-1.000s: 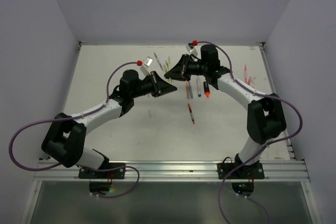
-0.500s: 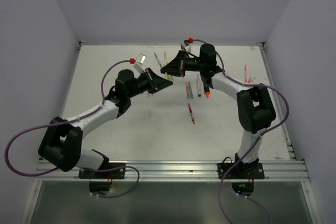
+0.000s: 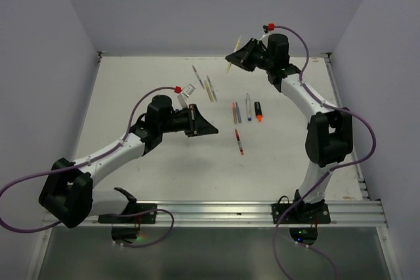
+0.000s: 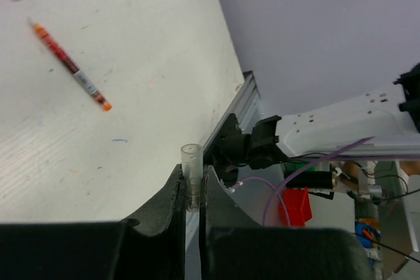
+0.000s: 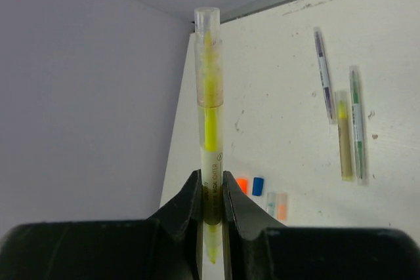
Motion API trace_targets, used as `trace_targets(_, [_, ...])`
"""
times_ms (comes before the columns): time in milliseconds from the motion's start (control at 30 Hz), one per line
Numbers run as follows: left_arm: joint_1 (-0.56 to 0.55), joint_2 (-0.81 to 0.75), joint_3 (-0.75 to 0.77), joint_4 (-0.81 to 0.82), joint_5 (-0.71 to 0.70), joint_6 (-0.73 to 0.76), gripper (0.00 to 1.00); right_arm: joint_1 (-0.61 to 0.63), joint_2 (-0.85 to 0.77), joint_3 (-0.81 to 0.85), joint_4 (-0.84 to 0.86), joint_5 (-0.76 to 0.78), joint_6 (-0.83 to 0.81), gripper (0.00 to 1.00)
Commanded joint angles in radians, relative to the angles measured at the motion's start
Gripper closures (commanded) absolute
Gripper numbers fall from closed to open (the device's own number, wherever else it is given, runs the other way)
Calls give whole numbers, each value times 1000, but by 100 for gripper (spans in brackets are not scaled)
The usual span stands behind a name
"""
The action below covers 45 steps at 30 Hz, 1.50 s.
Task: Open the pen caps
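My left gripper (image 3: 211,129) (image 4: 191,175) is shut on a small clear pen cap (image 4: 191,165), held above the table's middle. My right gripper (image 3: 233,55) (image 5: 210,180) is shut on a yellow highlighter (image 5: 210,136) (image 3: 232,47), raised in the air near the back wall. The highlighter's bare yellow tip (image 5: 211,255) shows below the fingers; a clear cap (image 5: 207,57) covers its far end. Loose orange (image 5: 242,185) and blue (image 5: 258,186) caps, and two clear ones (image 5: 277,205), lie on the table.
Several pens lie on the white table (image 3: 157,162): a red-orange one (image 3: 239,141) (image 4: 71,67), a group with a black-and-orange marker (image 3: 258,111), and thin pens farther back (image 3: 209,88) (image 5: 356,122). Walls close the back and sides; a metal rail (image 3: 216,211) runs along the near edge.
The grippers were together over the back middle. Now they are apart: the left moved nearer with the clear cap, the right rose toward the back wall with the highlighter.
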State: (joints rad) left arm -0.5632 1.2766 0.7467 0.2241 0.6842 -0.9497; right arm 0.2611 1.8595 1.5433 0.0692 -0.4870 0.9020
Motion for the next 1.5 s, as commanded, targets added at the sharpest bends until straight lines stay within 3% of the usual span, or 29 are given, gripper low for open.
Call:
trace_targets(0, [3, -23, 43, -222, -98, 126, 100, 23, -63, 43, -250, 22, -135, 100])
trace_targets(300, [-32, -66, -50, -543, -328, 204, 100, 114, -291, -115, -761, 94, -420, 100])
trace_targets(700, [-112, -114, -158, -669, -436, 124, 100, 202, -618, -575, -974, 123, -437, 100])
trace_targets(867, [-135, -79, -175, -687, -483, 100, 100, 213, -691, -736, -967, 105, -385, 100])
trace_targets(1100, [-187, -28, -208, -687, -522, 62, 100, 291, -695, -839, -922, 110, -331, 100])
trace_targets(1467, [-195, 35, -210, -660, -546, 65, 100, 337, -521, -848, -804, 140, -313, 99])
